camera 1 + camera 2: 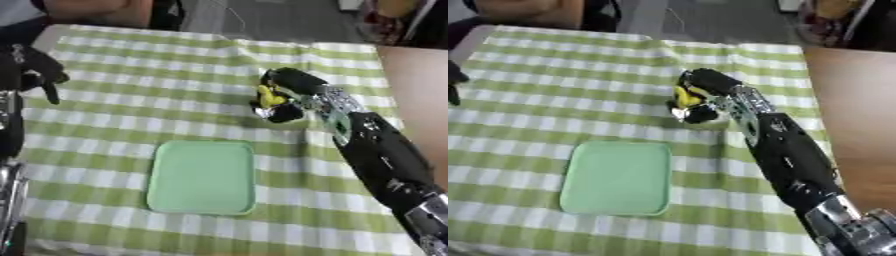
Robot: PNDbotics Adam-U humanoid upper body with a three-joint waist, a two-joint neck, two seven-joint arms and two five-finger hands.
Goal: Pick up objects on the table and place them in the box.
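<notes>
The right hand (284, 95) curls its fingers around a small yellow object (269, 97) above the checkered cloth (157, 95), at about one o'clock from the green tray (203, 176).

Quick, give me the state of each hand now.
Left hand: partly open, holding nothing.
Right hand: shut on a yellow object.

Small yellow object (270, 96), pale-green tray (202, 176)

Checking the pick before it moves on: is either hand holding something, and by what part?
The right hand has its fingers curled round a small yellow thing; which part it grips cannot be told. The left hand holds nothing.
</notes>
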